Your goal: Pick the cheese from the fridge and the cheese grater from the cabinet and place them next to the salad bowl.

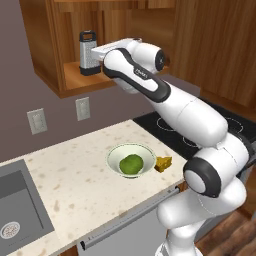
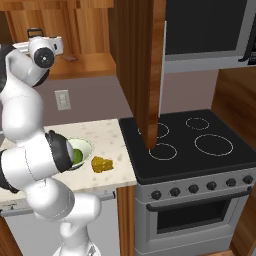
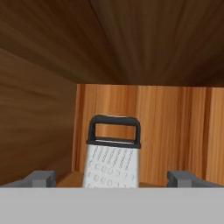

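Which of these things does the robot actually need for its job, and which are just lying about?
Needed:
cheese grater, upright in the cabinet
cheese, beside the salad bowl
gripper, open, facing the grater

Just lying about:
green ball in the bowl
sink
stove
wall outlets

Cheese grater (image 3: pixel 113 153) is standing upright on the shelf of the brown cabinet (image 1: pixel 47 55) — metallic, tapered, black loop handle on top, sitting ahead of and centred between the two finger tips (image 3: pixel 42 178), not touching them. Cheese (image 1: pixel 163 163) — small yellow-orange chunk — is lying on the counter just beside the salad bowl (image 1: pixel 116 155), well below the fingers.
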Tool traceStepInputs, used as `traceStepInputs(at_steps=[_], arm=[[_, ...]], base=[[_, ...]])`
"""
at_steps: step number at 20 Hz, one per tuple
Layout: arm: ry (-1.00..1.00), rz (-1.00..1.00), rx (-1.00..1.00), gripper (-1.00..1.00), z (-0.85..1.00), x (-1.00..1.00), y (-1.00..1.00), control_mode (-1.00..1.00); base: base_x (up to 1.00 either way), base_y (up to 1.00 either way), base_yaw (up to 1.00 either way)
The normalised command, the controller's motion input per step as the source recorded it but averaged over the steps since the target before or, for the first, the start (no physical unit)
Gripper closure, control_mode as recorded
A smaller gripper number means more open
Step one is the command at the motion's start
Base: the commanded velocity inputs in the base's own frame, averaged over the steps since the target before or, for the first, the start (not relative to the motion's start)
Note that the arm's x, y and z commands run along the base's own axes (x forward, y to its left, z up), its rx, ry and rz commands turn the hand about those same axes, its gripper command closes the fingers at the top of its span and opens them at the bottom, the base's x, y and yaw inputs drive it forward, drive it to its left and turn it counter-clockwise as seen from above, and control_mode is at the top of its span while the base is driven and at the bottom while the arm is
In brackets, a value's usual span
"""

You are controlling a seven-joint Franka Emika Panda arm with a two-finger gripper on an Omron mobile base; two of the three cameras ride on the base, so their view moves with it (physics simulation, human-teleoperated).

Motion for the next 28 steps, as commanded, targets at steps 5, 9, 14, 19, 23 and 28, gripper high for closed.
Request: traceStepInputs(at_steps=[5,9,14,19,23,28], arm=[[0.04,0.00,0.00,-1.00,-0.08,0.10,0.13,-1.00],[0.04,0.00,0.00,-1.00,-0.05,0.23,0.06,-1.00],[0.05,0.00,0.02,-1.00,-0.01,0.27,0.01,-1.00],[0.01,0.00,0.00,-1.00,-0.02,0.17,0.22,-1.00],[0.00,0.00,0.00,-1.00,0.00,0.00,0.50,-1.00],[0.01,0.00,0.00,-1.00,0.00,0.11,0.31,-1.00]], base=[[0.00,0.00,0.00],[0.00,0.00,0.00],[0.00,0.00,0.00],[0.00,0.00,0.00],[0.00,0.00,0.00],[0.00,0.00,0.00]])
